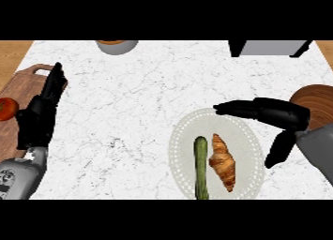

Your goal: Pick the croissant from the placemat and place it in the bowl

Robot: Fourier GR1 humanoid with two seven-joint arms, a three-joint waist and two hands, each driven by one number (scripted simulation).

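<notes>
A golden-brown croissant [223,162] lies on a round white lace placemat [183,140], right beside a long green cucumber [200,168]. A brown wooden bowl [323,101] sits at the counter's right edge, partly hidden behind my right hand. My right hand [279,115] hovers over the placemat's upper right rim, above and to the right of the croissant, fingers stretched leftward and thumb hanging down, holding nothing. At the left edge, my left hand [39,117] rests open, fingers pointing up.
A wooden cutting board [20,86] with a red tomato [3,108] lies at the left. A grey cup [117,46] stands at the back, and a grey appliance [269,48] at the back right.
</notes>
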